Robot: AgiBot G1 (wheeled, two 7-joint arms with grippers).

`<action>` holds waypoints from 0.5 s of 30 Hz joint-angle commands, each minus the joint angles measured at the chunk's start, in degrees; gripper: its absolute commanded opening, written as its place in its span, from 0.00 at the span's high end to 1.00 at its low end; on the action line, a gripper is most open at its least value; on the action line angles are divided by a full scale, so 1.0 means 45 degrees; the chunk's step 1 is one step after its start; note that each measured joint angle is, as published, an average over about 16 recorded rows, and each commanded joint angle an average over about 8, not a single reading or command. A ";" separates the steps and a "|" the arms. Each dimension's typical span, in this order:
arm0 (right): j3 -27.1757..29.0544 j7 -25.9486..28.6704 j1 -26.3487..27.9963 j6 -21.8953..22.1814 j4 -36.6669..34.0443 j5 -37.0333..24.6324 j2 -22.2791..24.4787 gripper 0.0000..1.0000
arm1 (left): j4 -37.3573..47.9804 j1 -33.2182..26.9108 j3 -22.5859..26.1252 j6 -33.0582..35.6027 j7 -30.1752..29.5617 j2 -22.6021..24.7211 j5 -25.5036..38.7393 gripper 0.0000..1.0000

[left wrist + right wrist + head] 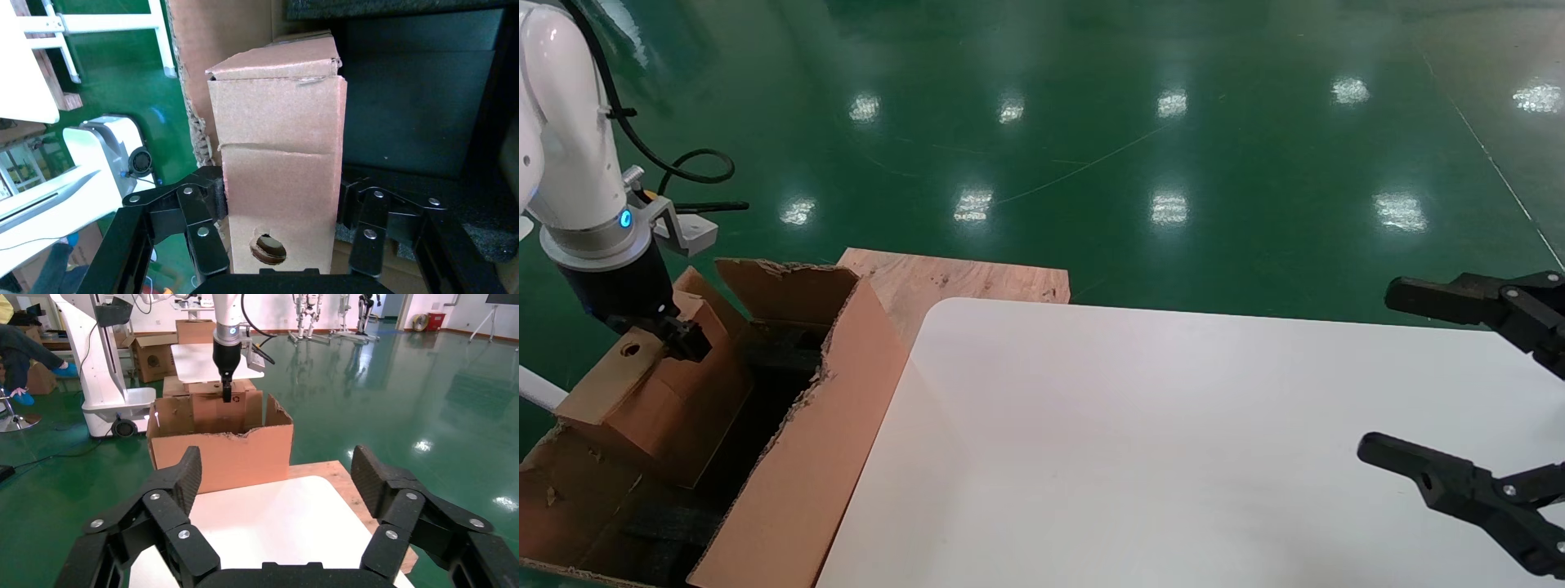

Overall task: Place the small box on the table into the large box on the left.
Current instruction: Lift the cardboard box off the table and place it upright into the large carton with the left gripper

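Nearest to me, the right gripper (1459, 388) hangs over the right side of the white desk (1140, 441), its black jaws spread wide and released, with nothing between them. The desktop around it is smooth, with a rounded corner toward the far left. Just beyond that corner a bare plywood board (964, 282) pokes out from under the desk edge. Against the desk's left side stands the large box (805, 457), a brown carton with torn, ragged flap edges and black foam (422, 116) lining the inside. Over its open top the left gripper (678, 335) comes down from the white arm, jaws clenched on the small box (641, 392), pressing its two opposite sides. The small box is tilted, its lower part already down inside the carton, its face with the round punched hole (268, 248) turned up near the jaws. Farther off, the glossy green floor (1173, 122) stretches away.
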 commanded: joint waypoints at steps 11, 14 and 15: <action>0.0000 0.0000 0.0000 0.0000 0.0000 0.0000 0.0000 0.00 | 0.0093 0.1082 -0.0162 -0.0472 -0.0843 -0.0123 -0.0229 1.00; 0.0000 0.0000 0.0000 0.0000 0.0000 0.0000 0.0000 0.00 | 0.0088 0.1152 -0.0154 -0.0623 -0.0908 -0.0168 -0.0217 1.00; 0.0000 0.0000 0.0000 0.0000 0.0000 0.0000 0.0000 0.00 | 0.0090 0.1160 -0.0150 -0.0690 -0.0929 -0.0185 -0.0211 1.00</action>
